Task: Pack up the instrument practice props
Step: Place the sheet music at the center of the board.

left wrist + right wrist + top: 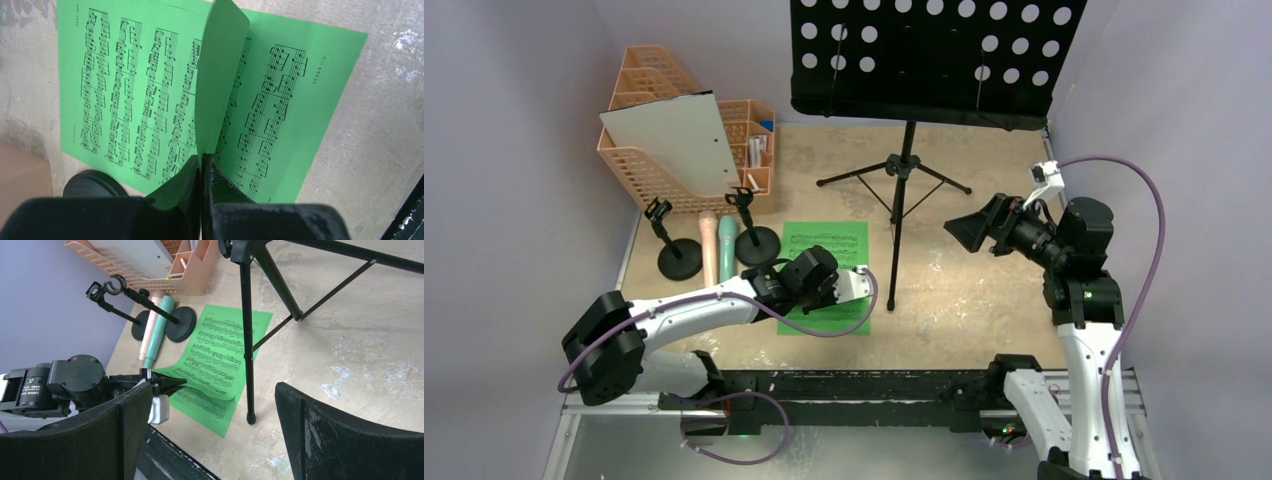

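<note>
Two green music sheets (824, 250), printed with black staves, lie stacked on the table (984, 300) at the middle of the top view. The upper sheet (220, 75) curls up off the lower sheet (310, 100) at its near edge. The left gripper (202, 162) pinches that edge, jaws pressed together on the paper.

Just left of the sheets a pink microphone (709, 250) and a mint microphone (727, 245) lie side by side between one black round-based holder (679, 258) and another (757, 245). At upper left an orange mesh organizer (639, 160) holds a grey-white board (669, 140).

The black punched music stand (934, 55) fills the top of the frame. One tripod leg (894, 260) ends just beside the sheets' right edge.

The left arm lies low, reaching in from lower left. At the right, the right gripper (969, 232) hangs above the table, jaws wide and holding nothing.
</note>
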### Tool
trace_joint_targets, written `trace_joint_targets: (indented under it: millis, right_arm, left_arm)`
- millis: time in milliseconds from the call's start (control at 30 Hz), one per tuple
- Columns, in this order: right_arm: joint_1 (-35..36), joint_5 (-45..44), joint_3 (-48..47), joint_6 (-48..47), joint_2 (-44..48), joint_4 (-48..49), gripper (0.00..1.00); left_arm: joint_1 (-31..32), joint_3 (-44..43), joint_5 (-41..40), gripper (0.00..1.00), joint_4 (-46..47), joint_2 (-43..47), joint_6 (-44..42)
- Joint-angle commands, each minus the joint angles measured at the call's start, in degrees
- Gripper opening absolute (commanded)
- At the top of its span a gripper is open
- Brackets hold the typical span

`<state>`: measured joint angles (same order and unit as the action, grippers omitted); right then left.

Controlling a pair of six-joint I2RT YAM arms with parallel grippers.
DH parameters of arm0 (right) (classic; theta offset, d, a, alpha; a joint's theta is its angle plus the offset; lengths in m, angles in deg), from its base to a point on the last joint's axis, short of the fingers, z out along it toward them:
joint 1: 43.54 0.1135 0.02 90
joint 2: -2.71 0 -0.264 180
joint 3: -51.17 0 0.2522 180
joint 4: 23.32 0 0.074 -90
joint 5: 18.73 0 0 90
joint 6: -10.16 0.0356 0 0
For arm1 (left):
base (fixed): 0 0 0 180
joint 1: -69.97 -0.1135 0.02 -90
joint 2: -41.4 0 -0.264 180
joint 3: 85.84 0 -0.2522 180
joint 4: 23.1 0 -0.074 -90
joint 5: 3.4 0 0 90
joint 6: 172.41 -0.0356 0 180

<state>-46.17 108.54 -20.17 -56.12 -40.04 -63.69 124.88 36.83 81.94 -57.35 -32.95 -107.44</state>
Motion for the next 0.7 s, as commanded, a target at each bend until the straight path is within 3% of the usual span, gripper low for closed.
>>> trace_joint_targets:
  millis: [0,667]
  right_arm:
    - [0.17,1.49,0.61,-1.14,-0.07,2.28,0.94]
    - [0.17,1.38,2.38,-1.46,-0.37,3.04,0.94]
  left_arm:
    - [0.52,-0.20,-0.01,0.00,1.25,-0.63,1.86]
    - [0.90,-0.78,-0.74,0.02,3.80,-3.38,4.12]
